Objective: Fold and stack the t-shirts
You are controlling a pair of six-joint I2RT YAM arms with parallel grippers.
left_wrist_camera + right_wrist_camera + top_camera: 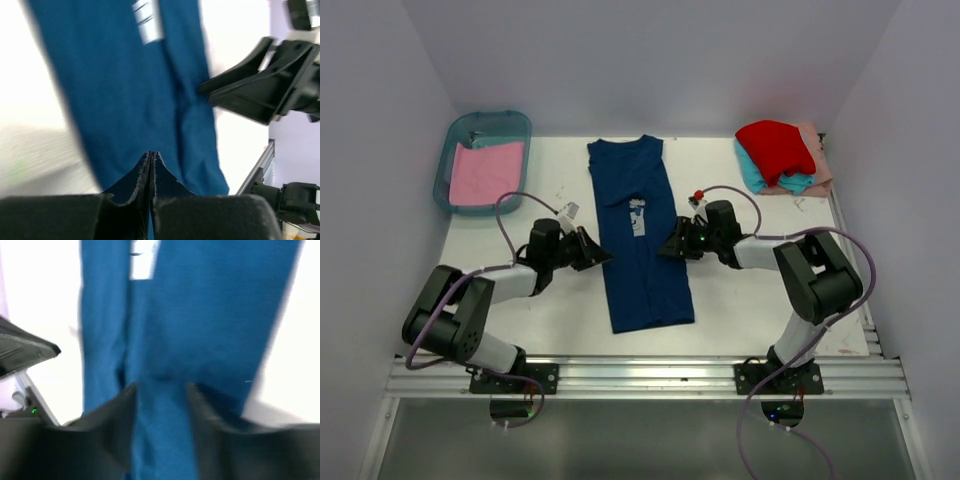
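You have the navy shirt (645,270) lying flat in the middle of the table (540,320). It is folded lengthwise into a long narrow strip, with the collar end toward the far edge and the pale print (638,215) showing partway down.

Your left gripper (607,258) sits low at the strip's left edge, about halfway along. In its wrist view the fingers (142,175) press flat against each other, so the jaws are closed. No cloth is pinched between them.

Your right gripper (667,247) sits opposite, at the strip's right edge, pointing inward toward the other one. Its wrist view is blurred, but the fingers (122,410) stand apart, with blue cloth showing in the gap and beneath them. They are not clamped on it.

A pink shirt (485,172) lies inside the teal bin (455,195) at the far left corner. At the far right corner a red shirt (775,148) sits on top of a teal shirt (755,176) and a peach shirt (818,165).
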